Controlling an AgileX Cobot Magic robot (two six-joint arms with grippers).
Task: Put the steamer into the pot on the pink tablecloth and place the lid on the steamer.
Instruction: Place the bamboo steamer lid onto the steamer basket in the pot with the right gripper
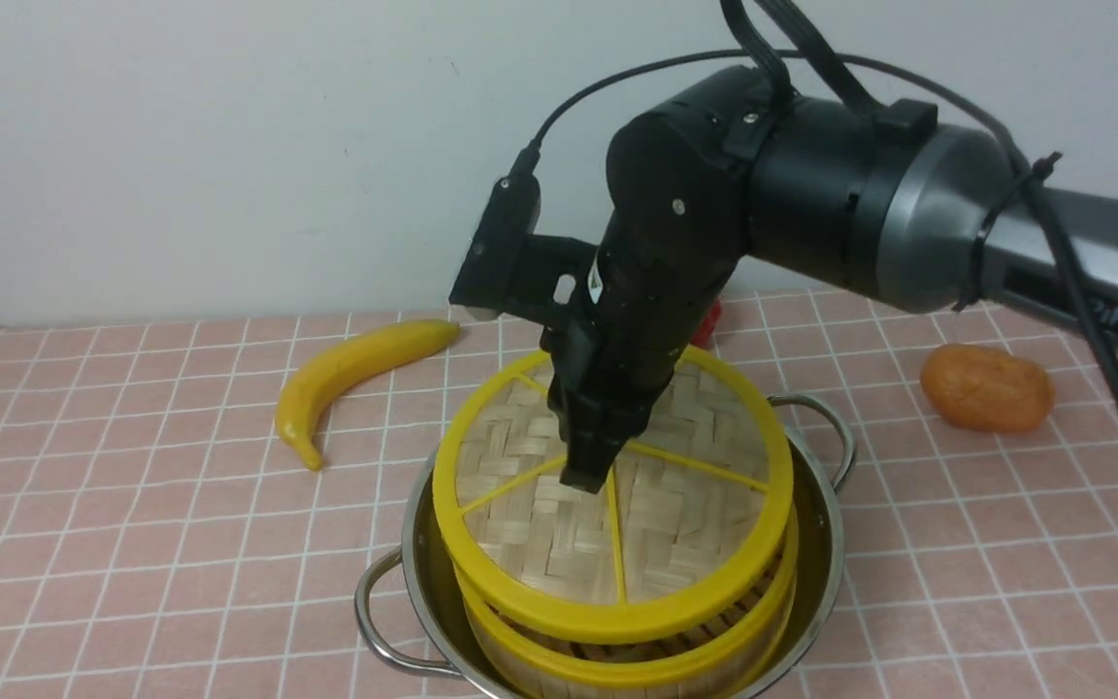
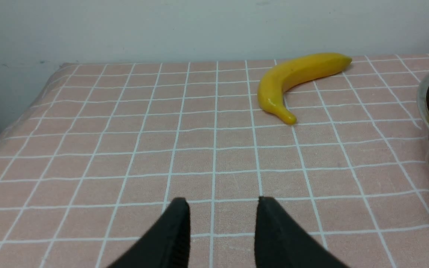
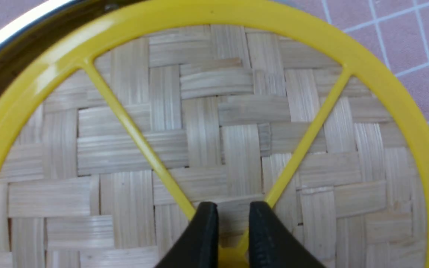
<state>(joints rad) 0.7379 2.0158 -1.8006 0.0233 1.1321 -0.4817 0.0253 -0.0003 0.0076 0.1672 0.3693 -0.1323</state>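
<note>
Left jaws half open; right jaws pinch the lid (image 1: 685, 505) by its knob atop the steamer (image 1: 608, 668).

Right arm (image 1: 908, 214): enters from the right with the forearm near level. Wrist (image 1: 666, 243) is bent steeply down. Right gripper (image 1: 586, 474) points straight down; the jaws are drawn close with a narrow gap, and its fingers (image 3: 203, 234) sit either side of the centre knob of the lid (image 3: 237, 123), closed on it.

Left gripper (image 2: 220, 223): visible only in its own wrist view. The jaws stand about half open, with nothing between the fingers (image 2: 175, 234). It is pitched forward and down.
</note>
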